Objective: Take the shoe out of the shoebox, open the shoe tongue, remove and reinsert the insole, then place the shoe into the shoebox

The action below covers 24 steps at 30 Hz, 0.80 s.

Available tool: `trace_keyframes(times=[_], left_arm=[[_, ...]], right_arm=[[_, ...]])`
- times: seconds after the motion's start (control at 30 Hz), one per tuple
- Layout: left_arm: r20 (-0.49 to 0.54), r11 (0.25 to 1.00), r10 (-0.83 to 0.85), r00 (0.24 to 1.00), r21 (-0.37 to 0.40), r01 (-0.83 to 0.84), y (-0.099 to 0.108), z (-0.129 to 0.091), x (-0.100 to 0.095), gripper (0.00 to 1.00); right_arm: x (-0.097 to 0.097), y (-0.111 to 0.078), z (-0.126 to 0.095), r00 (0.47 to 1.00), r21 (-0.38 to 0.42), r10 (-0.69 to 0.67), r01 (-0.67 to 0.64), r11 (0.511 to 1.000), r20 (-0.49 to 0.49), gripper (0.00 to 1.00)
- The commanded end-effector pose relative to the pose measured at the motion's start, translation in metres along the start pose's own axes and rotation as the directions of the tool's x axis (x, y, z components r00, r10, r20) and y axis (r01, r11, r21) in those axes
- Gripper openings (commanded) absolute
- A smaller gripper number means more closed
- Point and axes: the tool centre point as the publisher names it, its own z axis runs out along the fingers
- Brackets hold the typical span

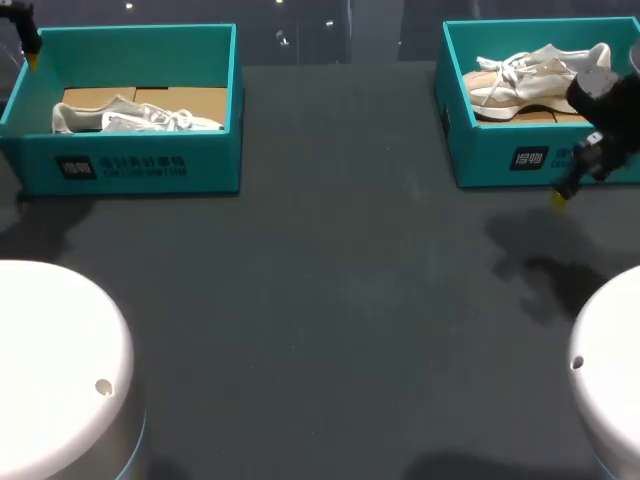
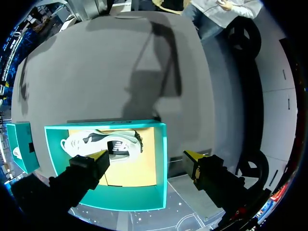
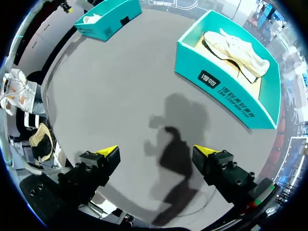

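Two teal shoeboxes stand at the table's far side. The left shoebox (image 1: pixel 140 165) holds a white shoe (image 1: pixel 135 117) lying on brown cardboard. My left gripper (image 1: pixel 30 48) hangs open above that box's far left corner. In the left wrist view the same white shoe (image 2: pixel 103 144) lies in the box (image 2: pixel 161 163) under the open left gripper (image 2: pixel 147 156). The right shoebox (image 1: pixel 500 150) holds a white and beige shoe (image 1: pixel 535 78). My right gripper (image 1: pixel 575 172) stands open over the table in front of that box. From the right wrist the gripper (image 3: pixel 157 151) is above bare table, with the box (image 3: pixel 226 91) and shoe (image 3: pixel 236 45) ahead.
Two white round arm bases (image 1: pixel 55 370) (image 1: pixel 610 370) sit at the near corners. A broad stretch of dark grey table (image 1: pixel 330 290) lies between the boxes and in front of them. The left box (image 3: pixel 108 19) shows far off in the right wrist view.
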Motion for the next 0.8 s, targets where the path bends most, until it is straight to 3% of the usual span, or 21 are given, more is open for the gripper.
trace_keyframes(times=[0.03, 0.33, 0.6, 0.8], left_arm=[[-0.002, 1.0, 0.001, 1.0, -0.001, -0.001, -0.001, 0.0, 0.0, 1.0], [-0.002, 1.0, 0.001, 1.0, -0.001, -0.001, -0.001, 0.0, 0.0, 1.0], [-0.002, 1.0, 0.001, 1.0, -0.001, -0.001, -0.001, 0.0, 0.0, 1.0], [-0.002, 1.0, 0.001, 1.0, -0.001, -0.001, -0.001, 0.0, 0.0, 1.0]], right_arm=[[0.004, 0.009, 0.0, 1.0, 0.138, 0.001, -0.002, 0.99, 0.009, 1.0], [0.004, 0.009, 0.0, 1.0, 0.138, 0.001, -0.002, 0.99, 0.009, 1.0], [-0.067, 0.043, -0.015, 0.958, 0.213, 0.26, -0.28, 0.936, 0.118, 1.0], [-0.111, 0.066, -0.026, 0.933, 0.237, 0.323, -0.353, 0.905, 0.156, 1.0]])
